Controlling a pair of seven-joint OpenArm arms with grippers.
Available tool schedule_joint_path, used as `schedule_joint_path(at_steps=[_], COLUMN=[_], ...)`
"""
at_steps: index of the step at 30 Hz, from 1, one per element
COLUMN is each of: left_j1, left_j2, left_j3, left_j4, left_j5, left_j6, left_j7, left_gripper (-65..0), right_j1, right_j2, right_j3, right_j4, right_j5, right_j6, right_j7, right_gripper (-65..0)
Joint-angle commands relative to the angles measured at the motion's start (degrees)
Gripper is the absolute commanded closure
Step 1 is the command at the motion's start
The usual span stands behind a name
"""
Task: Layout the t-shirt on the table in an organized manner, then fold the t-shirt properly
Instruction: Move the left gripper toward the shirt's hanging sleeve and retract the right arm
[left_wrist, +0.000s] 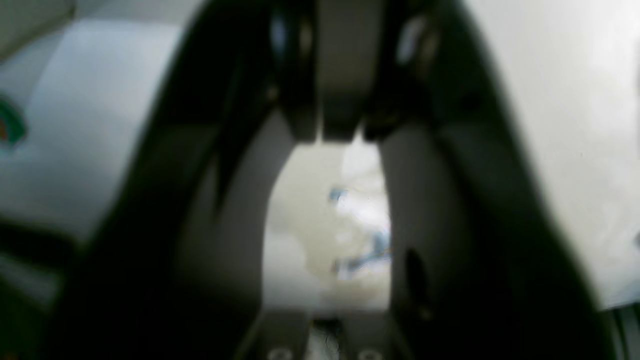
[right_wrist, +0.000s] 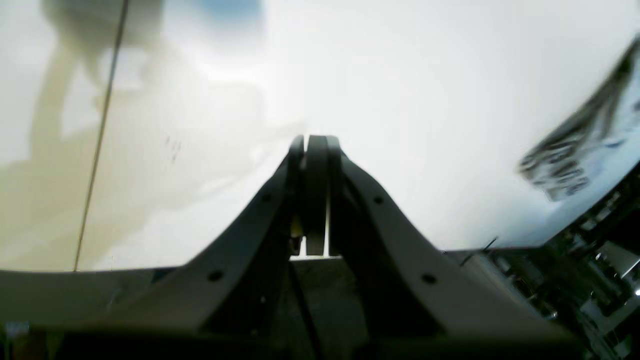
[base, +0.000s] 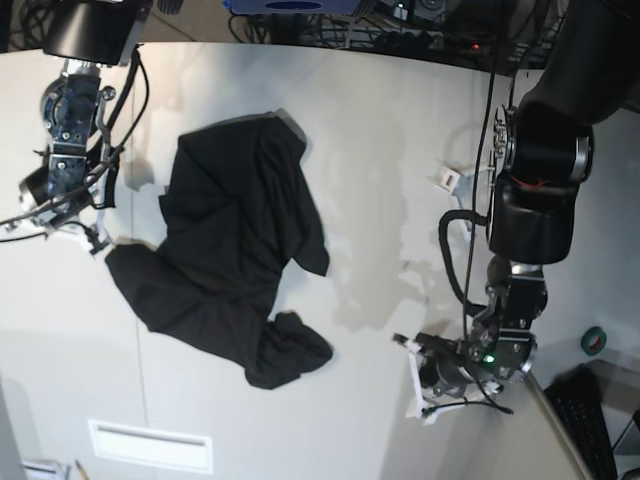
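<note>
A: Grippers first. My right gripper (right_wrist: 316, 142) is closed on nothing, hovering over bare table (right_wrist: 400, 100). My left gripper (base: 412, 378) is pinched closed and empty too, on the move a short way from the cloth.

B: And the t-shirt (base: 232, 250)?

A: Crumpled on the table between my arms, one corner lying near my right gripper, lower end bunched into a lump.

B: How would you begin?

A: I'd judge it best to open both sets of jaws, take two far-apart edges, pull outward evenly, and flatten before any fold.

B: Any containers?

A: None visible, so nothing is held inside anything.
</note>
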Motion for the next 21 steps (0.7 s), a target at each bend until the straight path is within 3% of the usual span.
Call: schedule_joint_path(at_steps=[1,6,15,17,21], left_j1=[-2.7,-5.6,-10.7,-12.0,-13.3], left_j2=[-0.3,1.5,4.5,4.7,5.4], left_j3=[0.8,6.9,6.9,6.7,6.7], left_j4=[-0.1,-5.6,-15.7,-19.1,-23.5], left_j5=[-0.2,0.0,0.1,-0.3,-0.3], left_j6=[-0.1,-3.0,-2.9,-1.8,-0.8], left_j7=[-1.0,-5.2,-13.4,-16.5,-20.9], left_gripper=[0.0,0.0,0.0,-3.9,-5.3], right_j1=[0.7,0.4,-5.1,-6.1,-9.4], right_j2=[0.4,0.4,0.1,0.2,0.3], right_j3=[0.1,0.2,6.0,7.5,8.8], right_j4=[1.8,5.7,11.1,11.8,14.8], right_j5=[-0.7,-0.7,-0.7,-0.7,-0.6], right_j6=[0.3,0.3,0.3,0.3,0.3], right_j7=[-0.1,-0.1,3.3,3.3,3.3], right_gripper=[0.0,0.0,0.0,0.0,0.0])
